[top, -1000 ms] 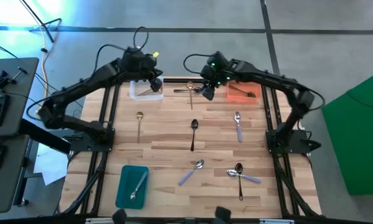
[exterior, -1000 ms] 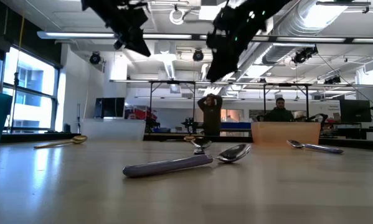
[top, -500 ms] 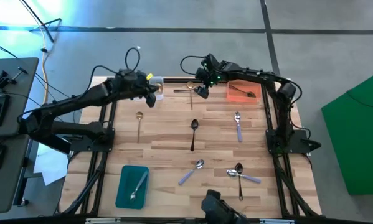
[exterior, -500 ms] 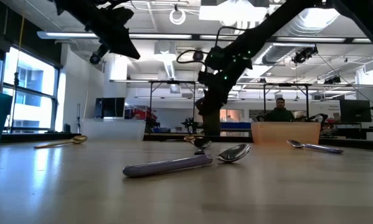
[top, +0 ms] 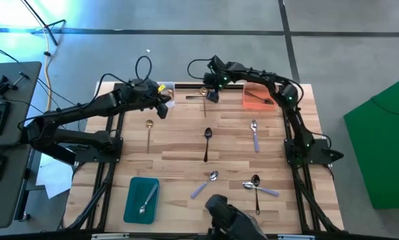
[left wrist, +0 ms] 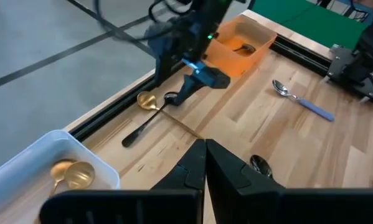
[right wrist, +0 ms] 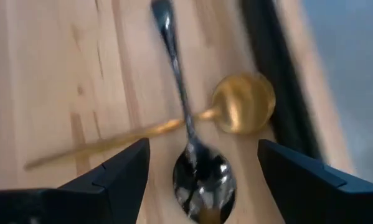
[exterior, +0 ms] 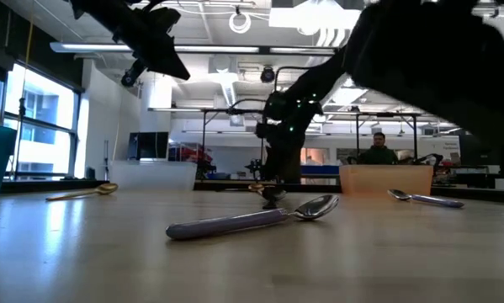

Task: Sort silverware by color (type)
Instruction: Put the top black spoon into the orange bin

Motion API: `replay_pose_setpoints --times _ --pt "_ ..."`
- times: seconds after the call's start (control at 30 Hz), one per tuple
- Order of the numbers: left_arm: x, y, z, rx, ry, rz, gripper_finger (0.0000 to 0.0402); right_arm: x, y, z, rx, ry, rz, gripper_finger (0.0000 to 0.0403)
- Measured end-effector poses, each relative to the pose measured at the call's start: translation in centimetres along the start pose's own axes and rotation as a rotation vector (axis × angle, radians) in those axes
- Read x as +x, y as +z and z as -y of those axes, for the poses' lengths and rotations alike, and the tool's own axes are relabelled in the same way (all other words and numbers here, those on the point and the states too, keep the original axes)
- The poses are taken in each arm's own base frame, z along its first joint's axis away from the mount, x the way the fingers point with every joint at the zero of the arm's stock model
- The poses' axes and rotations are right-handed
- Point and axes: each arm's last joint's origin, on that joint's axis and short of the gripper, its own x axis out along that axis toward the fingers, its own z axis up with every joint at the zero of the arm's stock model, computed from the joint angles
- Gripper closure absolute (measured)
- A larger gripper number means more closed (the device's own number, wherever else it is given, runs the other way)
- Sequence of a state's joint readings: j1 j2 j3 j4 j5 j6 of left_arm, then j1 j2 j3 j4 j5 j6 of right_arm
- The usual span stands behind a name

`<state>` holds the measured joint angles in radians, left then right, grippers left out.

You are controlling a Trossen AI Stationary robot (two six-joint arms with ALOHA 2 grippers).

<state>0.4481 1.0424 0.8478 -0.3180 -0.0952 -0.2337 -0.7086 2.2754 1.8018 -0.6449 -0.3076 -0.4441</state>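
Observation:
My right gripper (top: 211, 95) is open and low over a black spoon (right wrist: 202, 177) that crosses a gold spoon (right wrist: 242, 106) at the table's far edge. Its fingers stand on either side of the black spoon's bowl, apart from it. My left gripper (top: 162, 108) is shut and empty, raised just near of the clear tray (top: 151, 99), where a gold spoon (left wrist: 71, 175) lies. A black spoon lies in the orange tray (top: 260, 99) and a silver one in the teal tray (top: 140, 199). Gold (top: 148, 133), black (top: 207, 143) and lilac-handled silver (top: 254, 135) spoons lie flat on the table.
Near the table's near edge lie a lilac-handled spoon (top: 204, 185) and a black spoon (top: 256, 190) crossed over another lilac-handled one. A dark shape (top: 229, 219) juts in over the near edge. Black rails run along the table's sides. People stand in the room beyond (exterior: 378, 150).
My right gripper has moved toward the far edge and down, from well above the table to just over the crossed black and gold spoons. My left gripper has drawn back from above the clear tray toward the near edge. A dark shape has come in at the near edge.

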Motion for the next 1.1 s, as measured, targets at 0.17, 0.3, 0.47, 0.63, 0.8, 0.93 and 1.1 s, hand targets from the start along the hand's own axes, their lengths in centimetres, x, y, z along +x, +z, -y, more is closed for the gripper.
replay_pose_setpoints --times 0.17,0.3,0.47,0.63,0.8,0.93,1.1 --pt "0.0 -0.1 0.2 0.006 -0.006 -0.001 0.0401 1.4 0.4 0.7 -0.014 0.015 -0.091 0.0133" --pt "-0.1 -0.1 0.4 0.012 0.009 0.002 0.0401 1.8 0.5 1.0 -0.032 -0.016 -0.135 0.0159" --pt "-0.1 -0.2 0.7 0.018 0.013 0.003 0.0401 1.7 0.1 1.2 -0.019 -0.016 -0.166 0.0222" --pt "-0.1 -0.2 0.7 0.020 0.011 0.002 0.0401 1.6 0.0 1.4 -0.013 -0.008 -0.169 0.0286" --pt "-0.1 -0.2 0.7 0.028 0.012 0.003 0.0401 1.4 -0.2 1.3 0.003 0.002 -0.188 0.0330" --pt "-0.1 -0.2 0.7 0.028 0.012 0.003 0.0401 0.9 -0.4 1.1 0.009 0.003 -0.215 0.0377" --pt "-0.1 -0.2 0.7 0.030 0.013 0.003 0.0401 -0.9 0.2 1.1 0.010 -0.003 -0.179 0.0395"
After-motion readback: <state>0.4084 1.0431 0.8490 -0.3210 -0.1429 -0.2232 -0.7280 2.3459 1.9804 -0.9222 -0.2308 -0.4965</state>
